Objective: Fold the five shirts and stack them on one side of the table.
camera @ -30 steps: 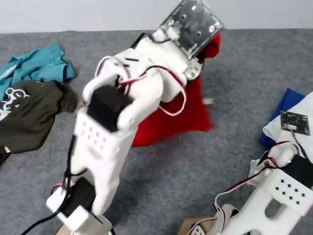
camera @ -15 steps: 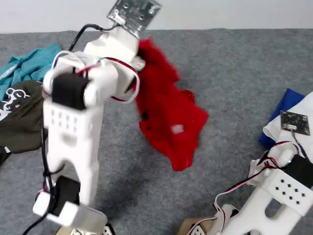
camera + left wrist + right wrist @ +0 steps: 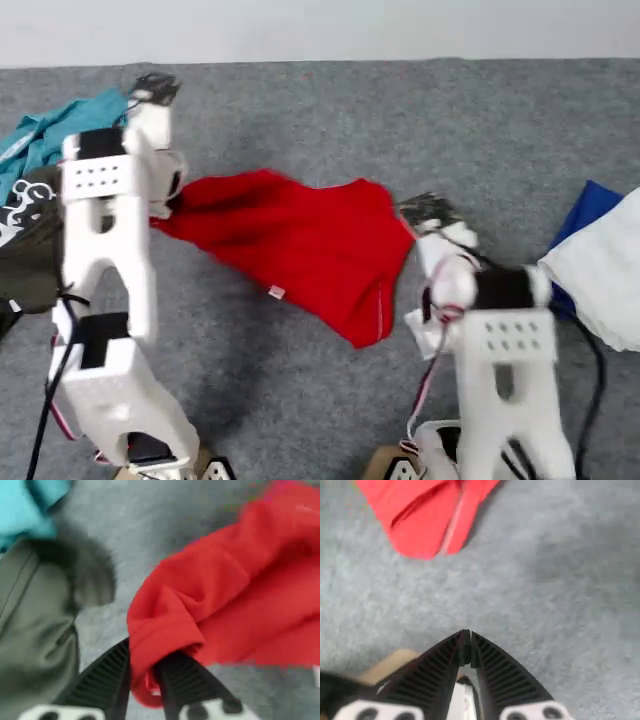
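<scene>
High view places the crumpled red cotton shirt (image 3: 300,245) on the grey carpeted table (image 3: 520,130), spread between the two arms. We read its long axis as a diagonal. One end sits at the left arm, beside the dark olive shirt with white print (image 3: 30,240) and the teal shirt (image 3: 60,135). The other end, a hemmed corner, points toward the near edge of the table and the base of the right arm.

Left wrist view confirms the hold. The left gripper (image 3: 144,655) is pinching a bunched fold of the red cotton shirt between its ribbed black fingers (image 3: 107,675), with the olive shirt just beside it.

Right wrist view shows the right gripper (image 3: 467,634) with its fingers pressed together on nothing, hovering above bare carpet. The free end of the red cotton shirt lies ahead of its tips, near but apart.

We judge that the coming move turns on this relation: the left arm anchors one end, and the right arm is nearer to the free corner. To spread the shirt flat for folding, the right gripper would need to part its fingers, advance to that corner and draw it away along the long axis. The white shirt (image 3: 600,280) and the royal blue shirt (image 3: 585,205) lie beyond the right arm, well apart from the red one.
</scene>
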`<control>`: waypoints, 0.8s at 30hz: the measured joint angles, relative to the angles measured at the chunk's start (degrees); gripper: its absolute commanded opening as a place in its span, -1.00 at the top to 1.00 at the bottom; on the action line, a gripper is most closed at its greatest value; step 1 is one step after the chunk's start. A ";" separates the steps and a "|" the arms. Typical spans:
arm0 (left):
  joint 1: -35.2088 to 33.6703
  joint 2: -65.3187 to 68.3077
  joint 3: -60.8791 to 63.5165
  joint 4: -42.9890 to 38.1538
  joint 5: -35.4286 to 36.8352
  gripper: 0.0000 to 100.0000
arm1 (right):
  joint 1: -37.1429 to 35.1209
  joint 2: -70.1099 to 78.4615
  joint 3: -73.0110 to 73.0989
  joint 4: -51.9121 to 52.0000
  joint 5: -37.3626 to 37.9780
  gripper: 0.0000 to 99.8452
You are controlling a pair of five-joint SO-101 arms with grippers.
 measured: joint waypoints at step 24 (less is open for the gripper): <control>-7.47 9.76 0.09 -5.98 -1.76 1.00 | -35.52 37.27 -31.21 5.45 2.64 0.61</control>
